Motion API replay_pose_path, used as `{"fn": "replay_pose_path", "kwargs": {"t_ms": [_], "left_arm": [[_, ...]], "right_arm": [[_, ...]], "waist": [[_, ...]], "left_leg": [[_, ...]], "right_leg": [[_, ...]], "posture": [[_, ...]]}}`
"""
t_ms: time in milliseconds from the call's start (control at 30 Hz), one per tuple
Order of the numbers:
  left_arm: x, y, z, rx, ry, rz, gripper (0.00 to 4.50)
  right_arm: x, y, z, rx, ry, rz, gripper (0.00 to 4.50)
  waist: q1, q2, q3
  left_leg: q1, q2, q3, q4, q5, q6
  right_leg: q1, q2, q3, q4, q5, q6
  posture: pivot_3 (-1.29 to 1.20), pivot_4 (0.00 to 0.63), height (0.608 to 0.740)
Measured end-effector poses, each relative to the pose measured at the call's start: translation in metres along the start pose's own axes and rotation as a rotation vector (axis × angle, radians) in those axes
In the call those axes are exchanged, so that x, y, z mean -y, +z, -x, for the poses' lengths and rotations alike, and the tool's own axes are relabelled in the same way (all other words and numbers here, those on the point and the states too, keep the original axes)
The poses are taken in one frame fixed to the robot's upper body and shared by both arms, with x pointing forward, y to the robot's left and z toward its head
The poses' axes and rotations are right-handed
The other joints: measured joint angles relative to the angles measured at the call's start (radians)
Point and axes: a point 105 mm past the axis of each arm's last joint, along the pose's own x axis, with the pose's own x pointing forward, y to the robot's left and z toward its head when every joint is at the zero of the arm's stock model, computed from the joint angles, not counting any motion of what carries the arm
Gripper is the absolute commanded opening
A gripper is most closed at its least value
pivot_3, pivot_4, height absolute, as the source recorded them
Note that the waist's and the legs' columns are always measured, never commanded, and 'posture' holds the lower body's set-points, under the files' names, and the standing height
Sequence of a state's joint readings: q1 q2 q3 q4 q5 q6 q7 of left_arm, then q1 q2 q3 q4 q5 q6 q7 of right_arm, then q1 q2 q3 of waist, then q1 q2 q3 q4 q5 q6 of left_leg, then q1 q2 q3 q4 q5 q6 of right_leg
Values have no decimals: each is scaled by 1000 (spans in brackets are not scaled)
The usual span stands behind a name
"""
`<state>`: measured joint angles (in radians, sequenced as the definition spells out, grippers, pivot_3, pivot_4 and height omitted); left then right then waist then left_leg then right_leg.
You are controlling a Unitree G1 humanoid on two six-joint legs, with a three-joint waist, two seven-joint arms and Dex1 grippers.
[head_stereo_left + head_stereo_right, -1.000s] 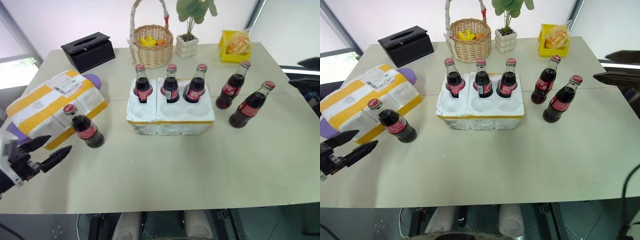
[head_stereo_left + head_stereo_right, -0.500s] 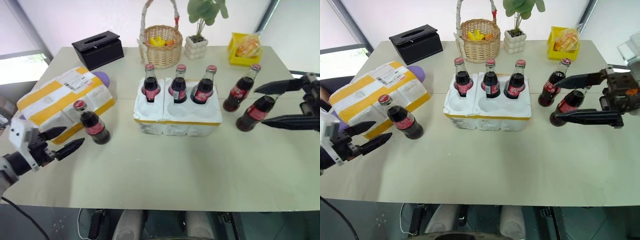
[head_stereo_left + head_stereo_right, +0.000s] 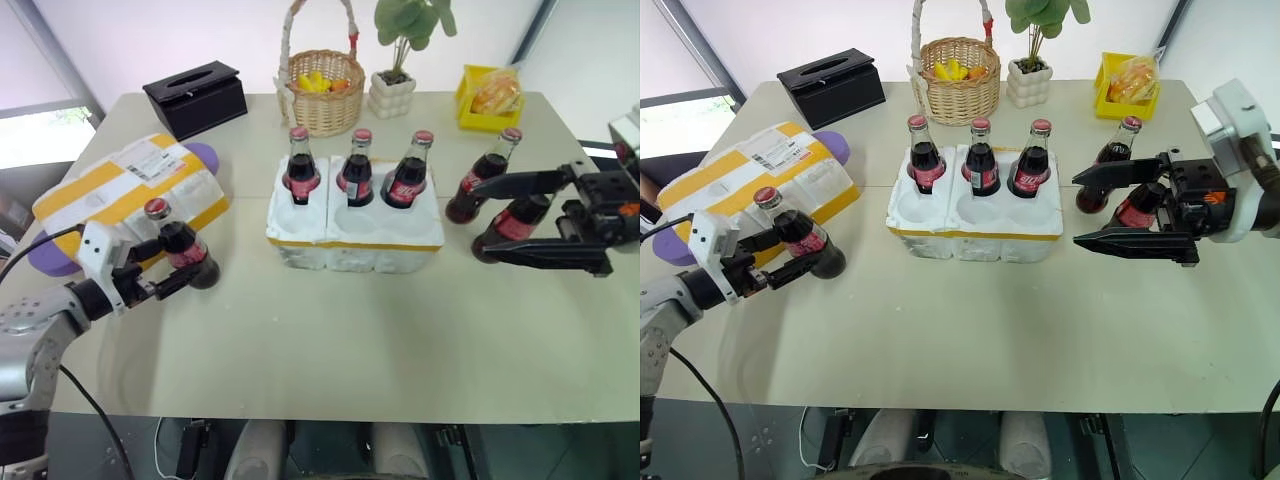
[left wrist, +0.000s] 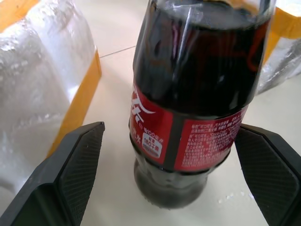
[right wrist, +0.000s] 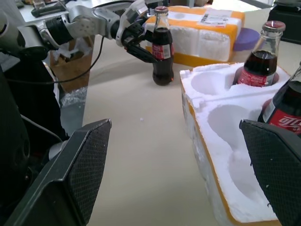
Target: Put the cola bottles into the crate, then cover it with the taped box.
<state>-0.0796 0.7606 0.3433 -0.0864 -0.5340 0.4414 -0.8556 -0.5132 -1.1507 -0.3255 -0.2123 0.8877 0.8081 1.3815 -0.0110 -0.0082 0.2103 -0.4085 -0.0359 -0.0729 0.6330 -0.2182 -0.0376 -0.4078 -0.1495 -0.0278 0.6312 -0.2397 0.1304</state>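
On the table, head view: three cola bottles [image 3: 357, 168] stand in the back wells of the crate [image 3: 355, 230]; front wells hold nothing.
Left side, head view: left gripper [image 3: 790, 252] has its fingers spread on either side of a lone bottle [image 3: 800, 236], which stands just beside the taped box [image 3: 130, 196].
Right side, head view: right gripper [image 3: 1110, 207] is spread wide, pointing toward the crate, in front of two loose bottles [image 3: 1118, 172] standing right of it.
Left wrist view: the lone bottle's red label [image 4: 186, 136] sits between the parted fingers [image 4: 70, 162]; contact cannot be told.
Right wrist view: wide-apart fingers [image 5: 77, 165] frame the crate's vacant wells [image 5: 225, 127], with the left gripper at its bottle beyond.
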Motion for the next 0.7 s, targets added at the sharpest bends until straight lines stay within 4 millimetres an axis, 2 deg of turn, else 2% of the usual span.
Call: {"fn": "replay_pose_path", "kwargs": {"t_ms": [200,333,600,700], "left_arm": [[-1,1,-12,39,-2,28,4445],[6,4,-23,63,-34,37,4445],[10,0,-27,73,-33,68,4445],[12,-2,-28,75,-38,77,3542]], "right_arm": [[2,-2,-2,5,-11,-8,4500],[3,-2,-5,9,-7,-19,4500],[3,0,-7,14,-1,-20,4500],[3,3,-8,14,1,-11,4500]], "waist": [[0,-1,0],[0,-1,0],[-1,-1,0],[0,-1,0]], "left_leg": [[0,0,0,0,0,0],[0,0,0,0,0,0],[0,0,0,0,0,0],[0,0,0,0,0,0]], "right_leg": [[0,0,0,0,0,1],[0,0,0,0,1,1],[0,0,0,0,1,2],[0,0,0,0,1,2]], "posture": [[0,150,740],[0,150,740],[0,150,740],[0,150,740]]}}
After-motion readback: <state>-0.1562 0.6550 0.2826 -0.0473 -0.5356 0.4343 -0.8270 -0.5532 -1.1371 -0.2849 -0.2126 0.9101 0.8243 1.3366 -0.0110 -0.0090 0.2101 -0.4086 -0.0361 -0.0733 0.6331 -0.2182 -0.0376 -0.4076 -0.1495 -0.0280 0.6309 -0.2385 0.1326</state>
